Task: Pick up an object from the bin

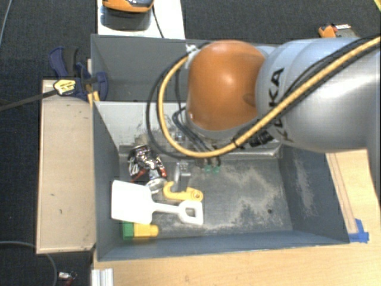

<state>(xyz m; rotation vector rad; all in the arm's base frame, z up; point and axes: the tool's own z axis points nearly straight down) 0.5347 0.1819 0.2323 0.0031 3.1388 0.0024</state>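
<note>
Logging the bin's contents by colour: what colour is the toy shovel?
White; the shovel shows best in the camera view, lying lower left.

Small yellow hook-shaped piece (180, 191) lying flat, front left, touching the handle of a white plastic scoop (138, 202).

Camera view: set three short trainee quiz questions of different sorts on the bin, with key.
1. True or false: the flat white plastic shovel lies in the grey metal bin's right half.
2. Which thing lies at the near wall by the shovel's blade? A green-and-yellow plastic block; B red ball; C blue cup.
3. Fill in: the curved yellow plastic piece lies beside the shovel's ____.
Key: 1 false; 2 A; 3 handle.
</note>
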